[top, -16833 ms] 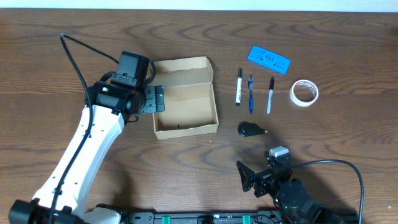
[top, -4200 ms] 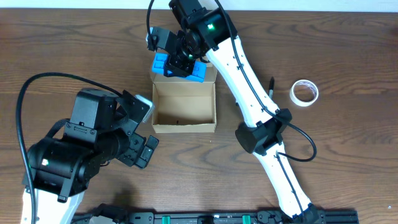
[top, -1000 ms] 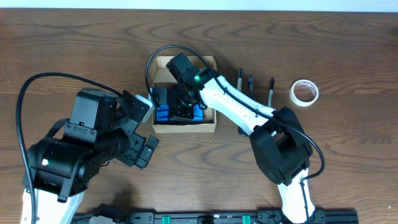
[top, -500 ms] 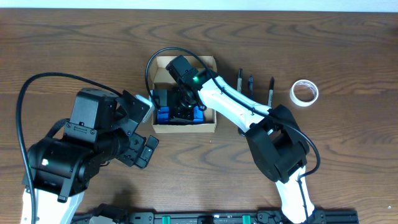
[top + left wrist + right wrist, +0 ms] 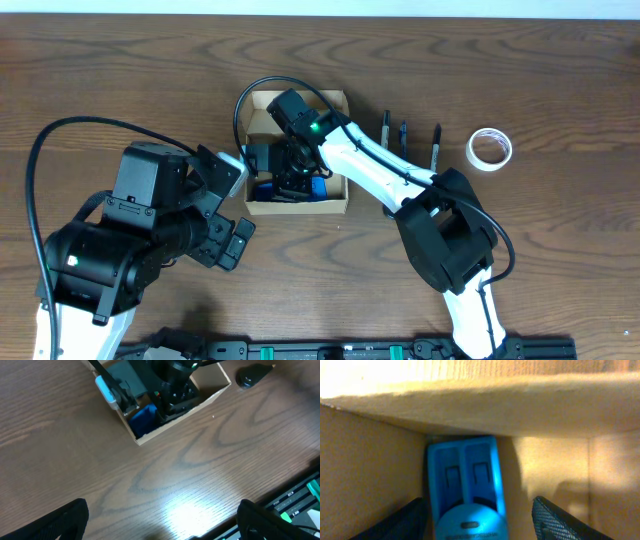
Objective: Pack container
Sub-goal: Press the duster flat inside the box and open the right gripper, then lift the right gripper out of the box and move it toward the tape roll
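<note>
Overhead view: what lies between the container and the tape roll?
Three pens, side by side on the table, lower ends hidden under the right arm; the overhead view shows this.

Overhead, I cannot see most of the blue case under the right gripper. The right wrist view cuts off its lower end.

The tan cardboard box sits in the middle of the wooden table, with the blue plastic block inside it beneath the right claw. Three pens lie to its right, and the white tape roll lies beyond them.
</note>
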